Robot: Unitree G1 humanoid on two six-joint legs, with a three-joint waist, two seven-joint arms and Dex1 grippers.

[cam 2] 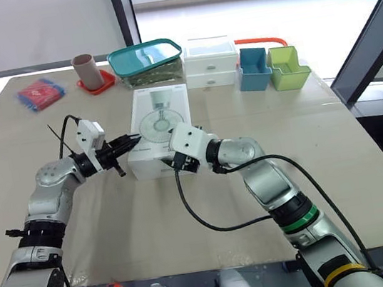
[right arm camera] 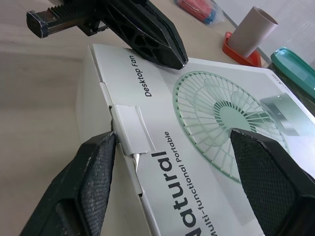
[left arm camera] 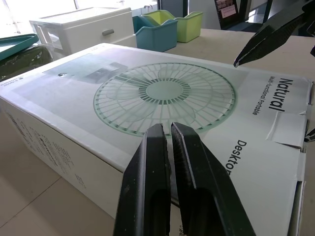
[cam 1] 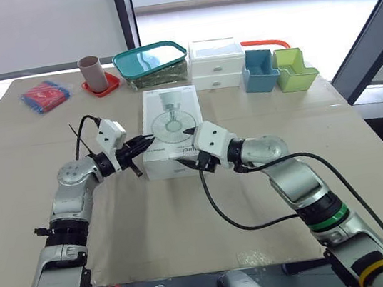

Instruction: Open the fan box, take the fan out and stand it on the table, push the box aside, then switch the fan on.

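The fan box (cam 1: 169,129) lies flat on the surface (cam 1: 153,221), printed face up, with its lid closed and the tuck tab (right arm camera: 130,130) seated at the near end.

The left end effector (left arm camera: 167,129) comes in from the box's left. Its two fingers are drawn together with only a sliver between them, and their tips lie on the top face at the near-left edge, just short of the printed fan grille.

The right end effector (right arm camera: 172,135) is spread wide across the near-right corner of the box. One finger (right arm camera: 96,169) is down against the near end face, just beside the tab. The other finger (right arm camera: 266,167) hangs over the top face above the grille print. It holds nothing.

The left arm is bent at the elbow, with its forearm running level toward the box. The right arm has its elbow out to the box's right and its forearm folded back across toward the near end.

Beyond the box's far end stand a white drawer unit (cam 1: 217,62) and a teal-lidded container (cam 1: 150,61). A blue bin (cam 1: 260,69) and a green bin (cam 1: 293,70) stand to the far right of the box.
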